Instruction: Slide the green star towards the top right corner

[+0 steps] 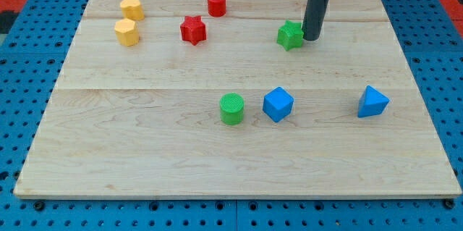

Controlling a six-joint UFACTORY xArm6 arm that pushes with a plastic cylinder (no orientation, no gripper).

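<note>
One block matters here: the green star (290, 35), sitting in the upper right part of the wooden board (145, 151), with my tip (312, 39) just at its right edge, touching or nearly so; I cannot tell which. I have no hand to open or close, only a plain dark rod gripping nothing. Risk, as I judge it: the tip is on the star's right side, the very side it should travel toward, so any push from here would send it left, away from the top right corner. I would need to come round to its lower left. A star's points also invite a glancing contact, and the block may spin off line. Other blocks lie well apart: red star (193, 30), red cylinder (216, 3), two yellow blocks (132, 8) (126, 32), green cylinder (232, 108), blue cube (278, 104), blue wedge-like block (372, 102). Blocks look like ridged, matte plastic; the board is pale, smooth-grained planking.
</note>
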